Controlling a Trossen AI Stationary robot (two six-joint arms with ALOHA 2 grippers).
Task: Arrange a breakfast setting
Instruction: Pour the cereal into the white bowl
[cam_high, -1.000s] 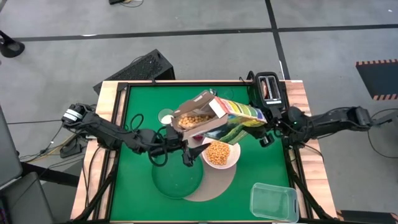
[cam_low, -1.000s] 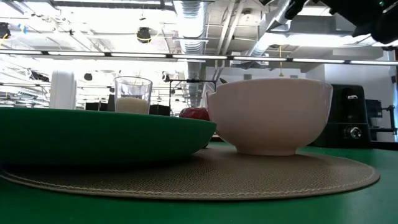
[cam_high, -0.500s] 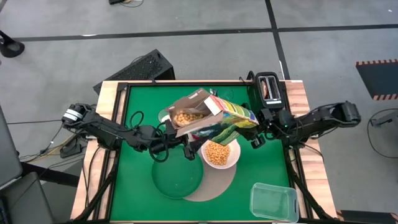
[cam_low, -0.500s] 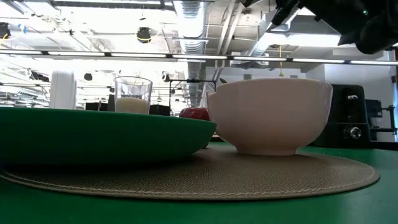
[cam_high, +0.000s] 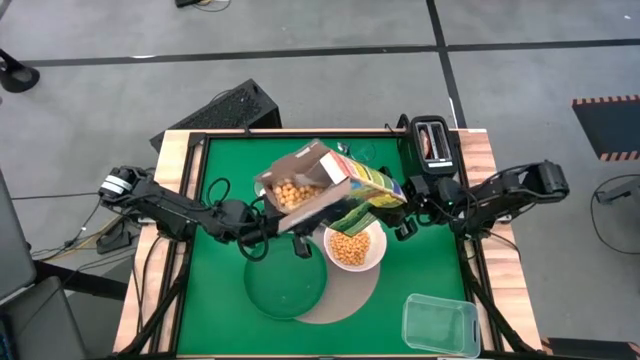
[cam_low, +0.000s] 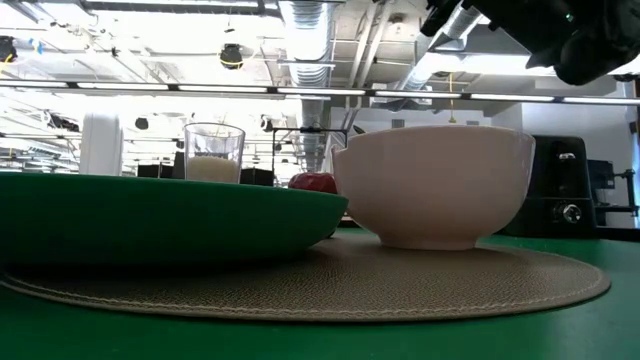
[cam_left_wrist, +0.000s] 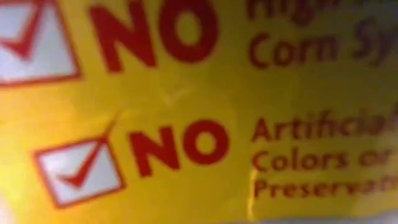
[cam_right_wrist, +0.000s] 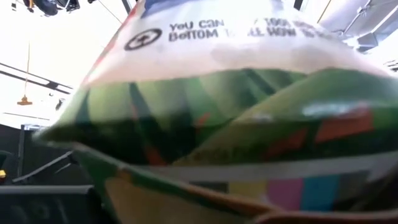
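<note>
The colourful cereal box (cam_high: 345, 195) hangs in the air over the white bowl (cam_high: 354, 247). The bowl holds cereal and stands on the round tan mat (cam_high: 352, 292). My right gripper (cam_high: 402, 215) is partly open around the box's bottom end. My left gripper (cam_high: 300, 243) sits close under the box's near side, whose yellow printed panel (cam_left_wrist: 199, 112) fills the left wrist view. The dark-green plate (cam_high: 285, 290) rests on the mat's left part. The clear glass (cam_low: 213, 152) stands behind the plate. The spoon is out of view. My right gripper holds the box by its bottom end (cam_high: 388, 203), coming from the table's right side. That end's wall (cam_right_wrist: 199, 130) is crumpled in. The box is lifted clear above the bowl and lies slanted, its open top (cam_high: 292, 188) toward the table's left with cereal showing inside.
A black toaster (cam_high: 432, 140) stands at the far right corner and a clear plastic tub (cam_high: 440, 325) at the near right. A red round thing (cam_low: 313, 183) shows behind the bowl in the low view. Green table stays bare at the near left.
My right gripper has moved toward the table's left and a little down, carrying the cereal box. The box has shifted left, so its open top now lies over the glass and its near side over my left gripper.
</note>
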